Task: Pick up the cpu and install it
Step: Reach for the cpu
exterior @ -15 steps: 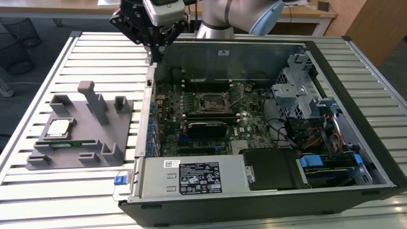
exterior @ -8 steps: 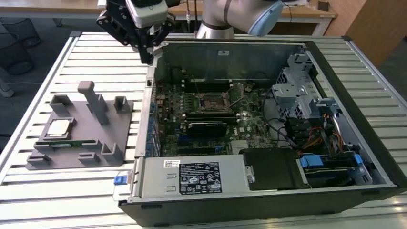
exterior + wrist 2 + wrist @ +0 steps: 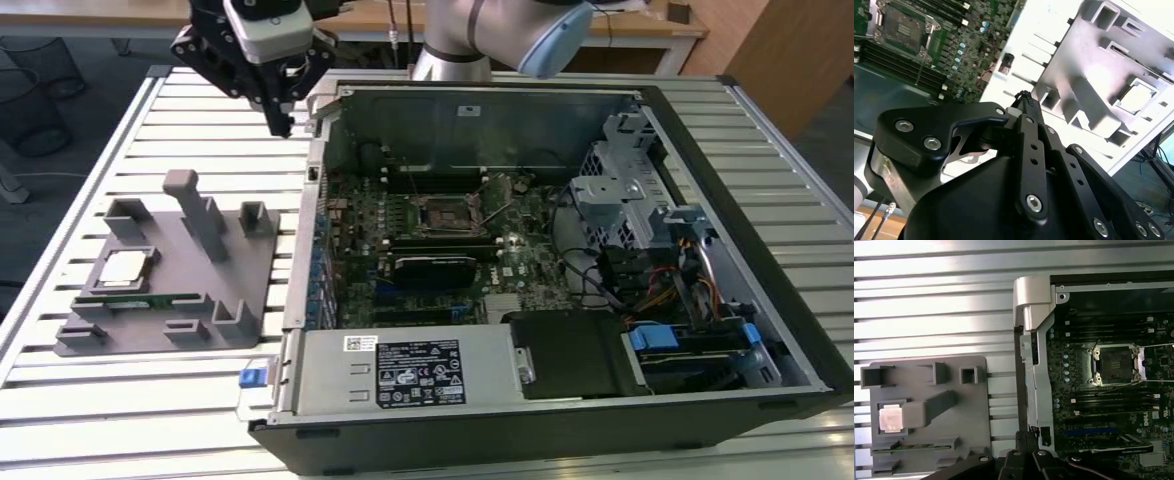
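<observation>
On the gray holder (image 3: 134, 338) at the exterior view's left lies the cpu (image 3: 123, 268) — light, stiff, slick-topped, probably fragile underneath, best pinched by two opposite edges — well apart from the gripper (image 3: 280, 127) hovering farther back, jaws clenched together on nothing.

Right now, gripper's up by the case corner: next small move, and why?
Probably carry the gripper toward the exterior view's lower left, over the grey fixture, opening it on the way. The cpu lies untouched in its pocket there, the gripper hangs shut and empty near a corner of the computer case, and the motherboard socket looks empty.
</observation>
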You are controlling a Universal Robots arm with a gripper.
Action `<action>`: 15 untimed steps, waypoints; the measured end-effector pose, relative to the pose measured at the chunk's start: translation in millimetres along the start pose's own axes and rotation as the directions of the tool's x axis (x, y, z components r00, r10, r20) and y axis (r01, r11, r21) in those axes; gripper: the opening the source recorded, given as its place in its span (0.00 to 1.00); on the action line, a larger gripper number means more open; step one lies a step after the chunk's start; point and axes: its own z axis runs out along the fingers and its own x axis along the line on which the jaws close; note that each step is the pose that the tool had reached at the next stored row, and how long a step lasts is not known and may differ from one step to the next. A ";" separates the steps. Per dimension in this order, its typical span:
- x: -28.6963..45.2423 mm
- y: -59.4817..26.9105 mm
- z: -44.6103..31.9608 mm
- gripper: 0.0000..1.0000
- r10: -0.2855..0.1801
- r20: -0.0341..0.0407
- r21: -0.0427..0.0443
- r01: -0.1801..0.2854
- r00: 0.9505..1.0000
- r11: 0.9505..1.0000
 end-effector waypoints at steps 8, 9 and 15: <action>21.3 -4.1 3.6 0.11 -0.001 -0.004 0.000 0.001 1.000 1.000; 24.6 -4.9 4.0 0.11 -0.001 -0.004 0.000 0.001 1.000 1.000; 43.9 -8.7 7.5 0.11 -0.003 -0.004 0.000 0.003 1.000 1.000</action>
